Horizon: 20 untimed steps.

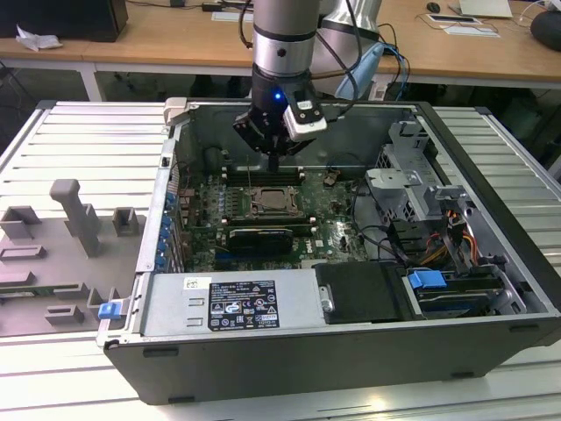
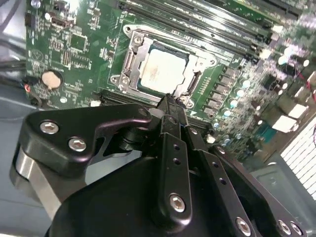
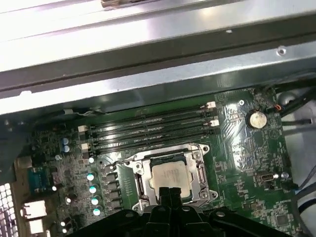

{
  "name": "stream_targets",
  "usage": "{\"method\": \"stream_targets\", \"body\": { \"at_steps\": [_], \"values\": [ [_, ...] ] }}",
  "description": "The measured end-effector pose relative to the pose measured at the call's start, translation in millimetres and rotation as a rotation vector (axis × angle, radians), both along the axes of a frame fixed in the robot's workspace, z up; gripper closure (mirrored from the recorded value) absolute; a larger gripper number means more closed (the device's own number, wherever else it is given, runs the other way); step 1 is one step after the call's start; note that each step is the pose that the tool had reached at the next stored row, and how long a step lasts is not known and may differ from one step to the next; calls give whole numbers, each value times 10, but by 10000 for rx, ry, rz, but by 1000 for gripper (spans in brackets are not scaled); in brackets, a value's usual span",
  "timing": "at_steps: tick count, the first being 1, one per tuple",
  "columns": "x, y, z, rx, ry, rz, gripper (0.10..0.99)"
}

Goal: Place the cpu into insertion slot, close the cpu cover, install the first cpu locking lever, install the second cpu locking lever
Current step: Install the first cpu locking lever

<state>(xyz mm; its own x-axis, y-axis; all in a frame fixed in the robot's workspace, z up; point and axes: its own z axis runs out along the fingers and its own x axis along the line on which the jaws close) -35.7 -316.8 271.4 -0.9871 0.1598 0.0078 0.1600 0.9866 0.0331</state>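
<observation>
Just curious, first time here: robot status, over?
Jaws shut and empty, gripper poised just above the cpu. It sits in the insertion slot, cpu cover down around it. Nothing in the way.

This is a robotics lab or test workshop set up for computer assembly. In the middle of the exterior view, an open computer case point(image 1: 351, 351) lies on its side on a slatted metal table point(image 1: 79, 140). The second wrist view shows its green motherboard point(image 2: 74, 49) laid bare, with the cpu point(image 2: 160, 69) in plain sight. An industrial robot arm point(image 1: 282, 35) trailing cables reaches down over the case from the upper middle of the exterior view. At the left of that frame sits a grey moulded fixture block point(image 1: 61, 254) with posts and pockets. Along the top edge run wooden desks point(image 1: 175, 39) carrying papers point(image 1: 473, 24) and a black box point(image 1: 61, 17).
</observation>
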Motion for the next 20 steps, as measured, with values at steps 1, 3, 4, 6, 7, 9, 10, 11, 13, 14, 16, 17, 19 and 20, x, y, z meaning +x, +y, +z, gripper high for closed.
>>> {"method": "stream_targets", "body": {
  "at_steps": [1, 3, 4, 6, 7, 9, 10, 11, 13, 14, 16, 17, 19, 20],
  "values": [
    [0, 0, -4, 1, -1, 485, 980],
    [0, 0, -8, -1, 0, 1289, 980],
    [-9, 0, -9, 2, 0, 1495, 980],
    [-113, 0, -10, -1, -14, 1506, 980],
    [-176, 0, -10, -1, -20, 1504, 980],
    [-249, 0, -12, -2, -25, 1503, 980],
    [-300, 0, -13, -1, -25, 1505, 980],
    [-337, 0, -14, -1, -24, 1505, 980],
    [-435, 8, -21, 0, -26, 1505, 980],
    [-448, 11, -21, -3, -24, 1503, 980],
    [-466, 28, -26, -2, -24, 1504, 980],
    [-470, 39, -29, -2, -24, 1504, 980],
    [-487, 79, -40, -2, -25, 1506, 980],
    [-507, 111, -53, -1, -25, 1504, 980]
  ]
}}
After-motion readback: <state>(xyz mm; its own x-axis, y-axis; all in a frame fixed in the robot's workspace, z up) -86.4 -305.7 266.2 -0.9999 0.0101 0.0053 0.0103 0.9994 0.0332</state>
